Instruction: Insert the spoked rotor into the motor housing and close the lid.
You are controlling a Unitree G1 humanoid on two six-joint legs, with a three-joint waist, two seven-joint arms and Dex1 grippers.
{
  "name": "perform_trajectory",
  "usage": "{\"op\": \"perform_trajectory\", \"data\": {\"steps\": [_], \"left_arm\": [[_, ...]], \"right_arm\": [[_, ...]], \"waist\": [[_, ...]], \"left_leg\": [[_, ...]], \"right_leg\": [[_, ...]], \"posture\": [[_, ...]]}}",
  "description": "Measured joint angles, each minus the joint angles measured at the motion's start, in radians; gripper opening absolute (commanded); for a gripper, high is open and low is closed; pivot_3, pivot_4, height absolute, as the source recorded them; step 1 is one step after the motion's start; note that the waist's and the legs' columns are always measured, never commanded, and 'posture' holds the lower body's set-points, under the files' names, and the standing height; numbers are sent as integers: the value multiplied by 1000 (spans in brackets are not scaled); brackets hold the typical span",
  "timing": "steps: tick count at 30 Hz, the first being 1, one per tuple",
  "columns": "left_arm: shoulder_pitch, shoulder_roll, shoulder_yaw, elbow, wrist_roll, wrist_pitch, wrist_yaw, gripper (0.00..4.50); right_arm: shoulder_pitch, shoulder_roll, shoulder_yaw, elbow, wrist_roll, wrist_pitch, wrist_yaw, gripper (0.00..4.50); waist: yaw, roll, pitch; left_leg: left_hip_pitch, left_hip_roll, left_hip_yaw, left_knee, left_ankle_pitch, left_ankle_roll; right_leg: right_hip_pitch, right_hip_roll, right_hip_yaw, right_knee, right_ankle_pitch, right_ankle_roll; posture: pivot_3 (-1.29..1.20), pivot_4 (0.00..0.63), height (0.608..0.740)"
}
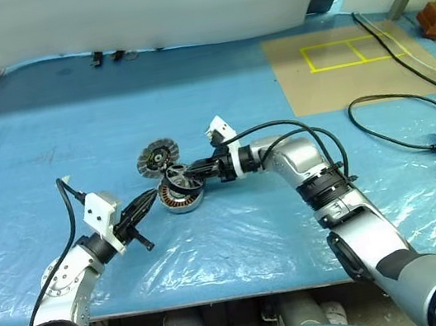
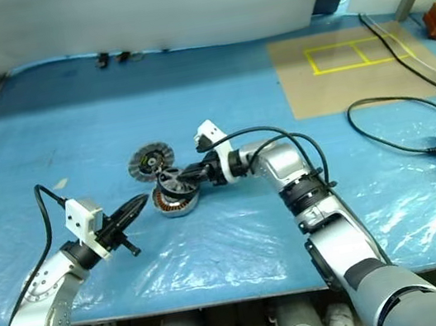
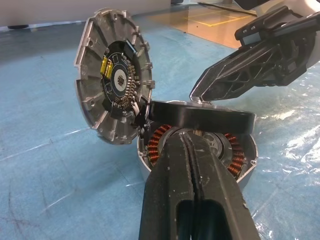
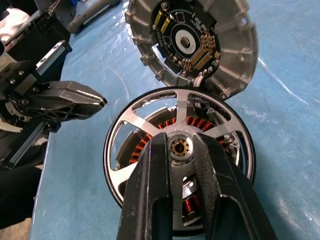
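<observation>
Copper windings half-hidden under spoked rotor (image 4: 179,165) in right hand (image 4: 181,150); left hand (image 3: 192,165) closed, empty.

A flat wheel (image 4: 179,150) with a matt black rim has polished, shiny silver metal spokes and hub, above a round silvery metal can (image 3: 150,172) ringed with glossy copper-orange wire windings. Beside them, a round disc of dull cast grey metal (image 3: 95,95) has ribbed radial segments and a dark centre. The table (image 1: 238,235) is covered in thin, crinkled, glossy blue plastic sheeting, and both grippers' fingers (image 3: 192,200) look like matt black plastic.
</observation>
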Motion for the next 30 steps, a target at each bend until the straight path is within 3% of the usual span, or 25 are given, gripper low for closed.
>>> {"op": "perform_trajectory", "data": {"steps": [13, 30], "left_arm": [[-11, 26, 17, 33, -2, -9, -8, 0], [3, 34, 26, 35, -5, -9, -7, 0]], "right_arm": [[22, -52, 63, -118, -20, -40, 61, 267], [44, -49, 198, -105, -175, -351, 54, 267]], "waist": [[-1, 0, 0], [-2, 0, 0]], "left_leg": [[0, 0, 0, 0, 0, 0], [0, 0, 0, 1, 0, 0]], "right_leg": [[-1, 0, 0, -1, 0, 0], [0, 0, 0, 0, 0, 0]], "posture": [[0, 150, 740], [0, 150, 740]]}}
